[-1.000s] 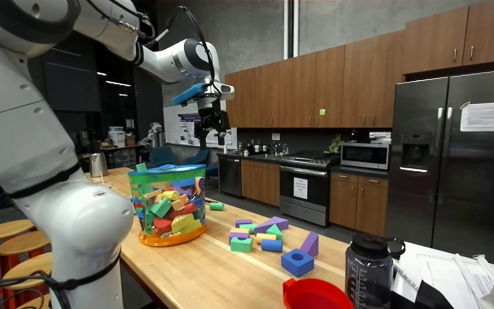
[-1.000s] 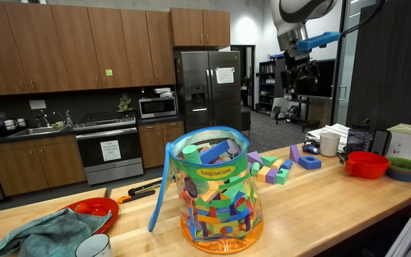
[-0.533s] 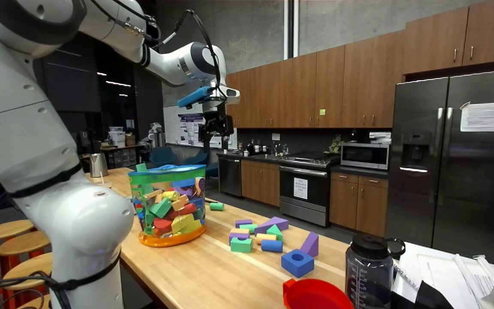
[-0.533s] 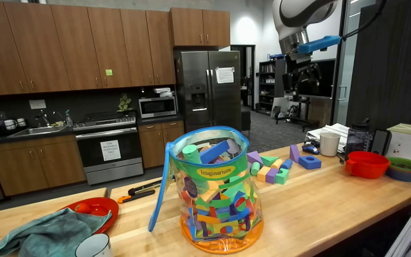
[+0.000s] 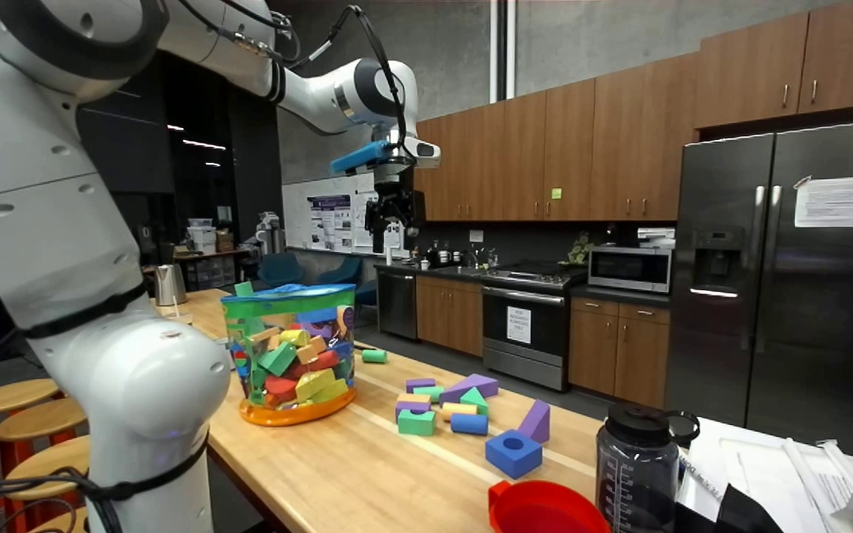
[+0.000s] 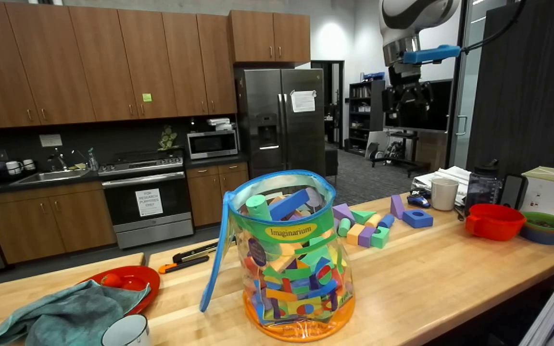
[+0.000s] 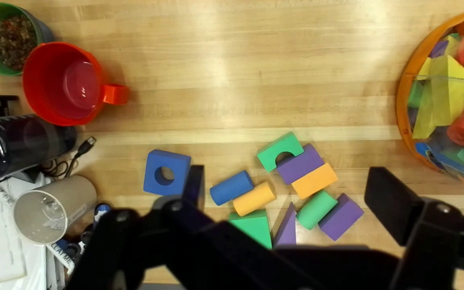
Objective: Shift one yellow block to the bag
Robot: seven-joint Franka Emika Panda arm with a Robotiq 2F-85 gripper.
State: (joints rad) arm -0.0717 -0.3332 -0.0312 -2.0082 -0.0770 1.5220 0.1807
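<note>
Two yellow-orange blocks lie on the table: a rectangular block [image 7: 314, 181] against a purple one, and a cylinder [image 7: 254, 198] beside a blue cylinder. In both exterior views the rectangular block [image 5: 413, 397] [image 6: 355, 234] and the cylinder [image 5: 458, 411] [image 6: 374, 220] show in the group of loose blocks. The clear bag [image 5: 289, 303] [image 6: 290, 233] stands open-topped on the table, full of multicoloured blocks; its orange base [image 7: 404, 104] shows at the right of the wrist view. My gripper [image 7: 288, 187] is open and empty, high above the loose blocks; it shows in both exterior views [image 5: 395, 233] [image 6: 408, 103].
Green, purple and blue blocks [image 7: 300, 164] touch or surround the yellow ones. A blue block with a hole [image 7: 167, 172], a red cup [image 7: 65, 82], a green bowl [image 7: 8, 40], a dark bottle [image 7: 22, 145] and a mug [image 7: 54, 209] stand to one side. A red plate [image 6: 135, 278] and cloth lie beyond the bag.
My arm and gripper have moved slightly to the right in the first exterior view, and the gripper has turned a little. The blocks and the bag have not moved.
</note>
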